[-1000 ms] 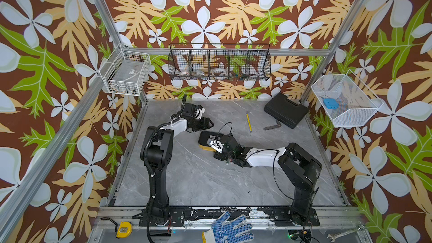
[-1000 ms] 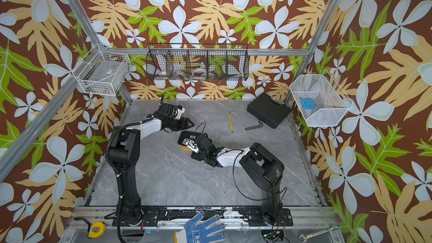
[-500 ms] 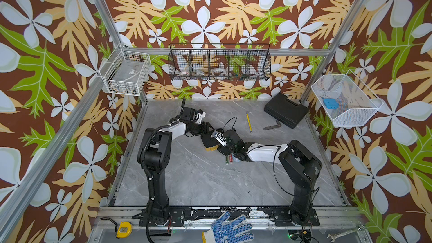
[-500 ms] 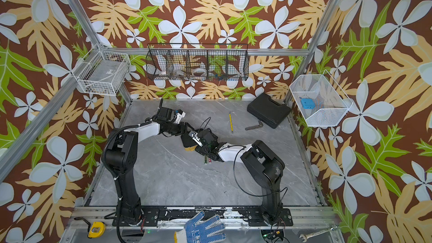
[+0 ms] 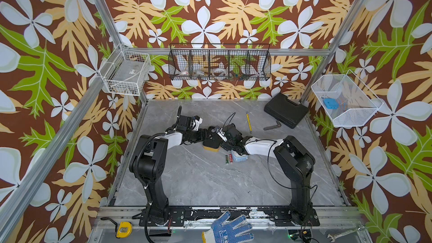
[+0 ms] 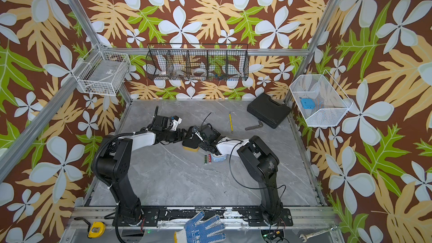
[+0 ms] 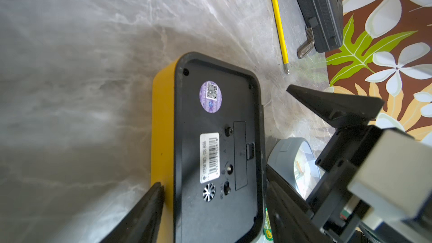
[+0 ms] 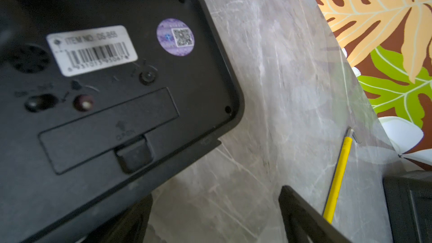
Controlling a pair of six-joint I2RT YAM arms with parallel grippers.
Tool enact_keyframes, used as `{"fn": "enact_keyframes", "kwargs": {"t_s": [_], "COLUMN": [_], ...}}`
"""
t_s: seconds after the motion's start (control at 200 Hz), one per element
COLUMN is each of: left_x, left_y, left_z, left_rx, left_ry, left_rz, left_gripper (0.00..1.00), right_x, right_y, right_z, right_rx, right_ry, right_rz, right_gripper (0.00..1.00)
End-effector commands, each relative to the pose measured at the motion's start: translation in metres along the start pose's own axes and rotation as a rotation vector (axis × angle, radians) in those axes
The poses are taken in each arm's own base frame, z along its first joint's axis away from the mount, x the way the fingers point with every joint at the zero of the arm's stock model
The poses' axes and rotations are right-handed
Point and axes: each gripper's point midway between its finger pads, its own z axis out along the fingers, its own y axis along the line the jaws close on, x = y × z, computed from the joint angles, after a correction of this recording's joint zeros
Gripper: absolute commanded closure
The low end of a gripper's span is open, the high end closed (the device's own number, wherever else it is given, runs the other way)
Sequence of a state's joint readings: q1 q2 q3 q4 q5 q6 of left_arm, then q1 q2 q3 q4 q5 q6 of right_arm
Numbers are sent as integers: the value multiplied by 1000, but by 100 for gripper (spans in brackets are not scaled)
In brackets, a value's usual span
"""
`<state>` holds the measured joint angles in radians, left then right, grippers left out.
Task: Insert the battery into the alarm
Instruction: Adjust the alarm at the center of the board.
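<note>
The alarm (image 5: 211, 145) lies face down on the table, a yellow case with a black back (image 7: 210, 136); its battery cover (image 8: 109, 125) is closed. My left gripper (image 7: 215, 183) straddles it, one finger (image 7: 149, 209) against the yellow side and the opposite finger against the black rim. My right gripper (image 8: 217, 218) stands open and empty beside the alarm's corner, above the table in a top view (image 5: 223, 134). Two batteries lie loose just in front of the alarm: a green one (image 5: 226, 159) (image 7: 268, 229) and a red-and-white one (image 6: 209, 158).
A small grey-blue round clock (image 7: 292, 160) lies under the right forearm beside the batteries. Behind are a yellow pencil-like tool (image 5: 248, 122), a hex key (image 5: 272, 126) and a black case (image 5: 286, 111). Wire baskets hang on the walls. A glove (image 5: 228, 229) lies on the front rail.
My left gripper moved a little toward the front at the alarm and now holds its sides. The right gripper drew back off the alarm, uncovering the batteries and the small clock.
</note>
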<state>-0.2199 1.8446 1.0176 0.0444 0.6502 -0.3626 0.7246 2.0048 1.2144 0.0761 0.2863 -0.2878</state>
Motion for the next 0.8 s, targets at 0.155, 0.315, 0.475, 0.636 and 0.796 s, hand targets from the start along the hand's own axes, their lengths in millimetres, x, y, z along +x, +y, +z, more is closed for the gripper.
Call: {"fn": "enact_keyframes", "kwargs": {"t_s": [0.155, 0.315, 0.475, 0.636, 0.796], "left_x": [26, 42, 58, 57, 38], "left_y": [-19, -23, -23, -22, -23], "left_z": [-8, -9, -13, -23, -38], "left_rx": [104, 112, 110, 72, 5], "left_ry": [22, 39, 56, 10, -72], "left_rz": [-45, -59, -76, -80, -65], "left_gripper": [30, 30, 30, 30, 30], "right_x": [-23, -23, -19, -18, -10], "right_y": [16, 19, 13, -4, -22], "right_z": [8, 11, 15, 13, 3], "right_rx": [-109, -129, -129, -113, -96], "right_ry": [-65, -53, -32, -22, 10], "right_rz": [27, 9, -5, 12, 38], "right_gripper": [12, 12, 13, 13, 14]}}
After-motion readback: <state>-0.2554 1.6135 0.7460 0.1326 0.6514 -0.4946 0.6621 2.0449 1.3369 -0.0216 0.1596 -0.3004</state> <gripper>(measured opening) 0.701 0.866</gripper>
